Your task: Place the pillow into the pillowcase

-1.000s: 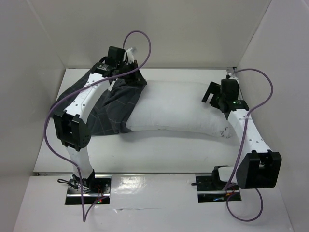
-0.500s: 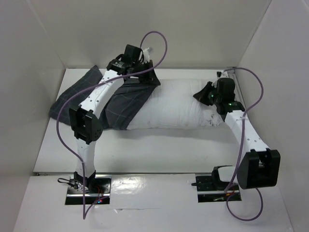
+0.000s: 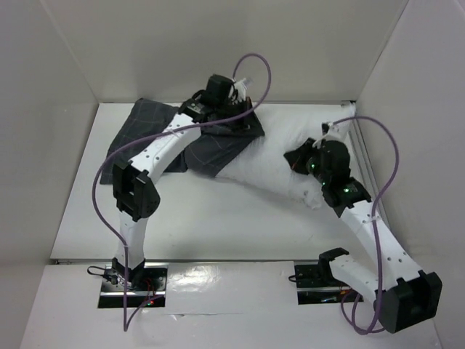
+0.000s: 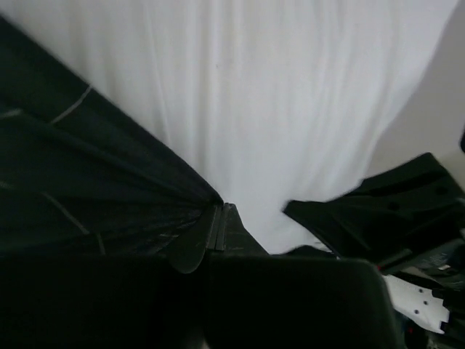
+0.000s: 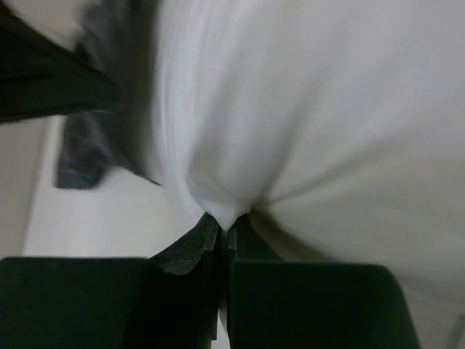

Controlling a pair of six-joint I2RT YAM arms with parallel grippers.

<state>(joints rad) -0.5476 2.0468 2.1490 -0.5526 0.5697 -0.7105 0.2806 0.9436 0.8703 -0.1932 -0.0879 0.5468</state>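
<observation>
The white pillow (image 3: 280,163) lies bent across the tabletop (image 3: 218,225), its left end seemingly inside the grey checked pillowcase (image 3: 156,127). The left pincer (image 4: 216,218) is clamped on the pillowcase's hem against the pillow, and the right pincer (image 5: 224,225) is pinched on the pillow's fabric around its middle.

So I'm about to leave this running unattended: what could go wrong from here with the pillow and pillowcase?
1. The right gripper pinches only a small fold of the pillow, so a push may pull the fold loose.
2. The left gripper holds just an edge of the pillowcase, and that edge could slip out.
3. The pillow lies bent rather than straight, so it may bunch at the pillowcase mouth instead of sliding in.
</observation>
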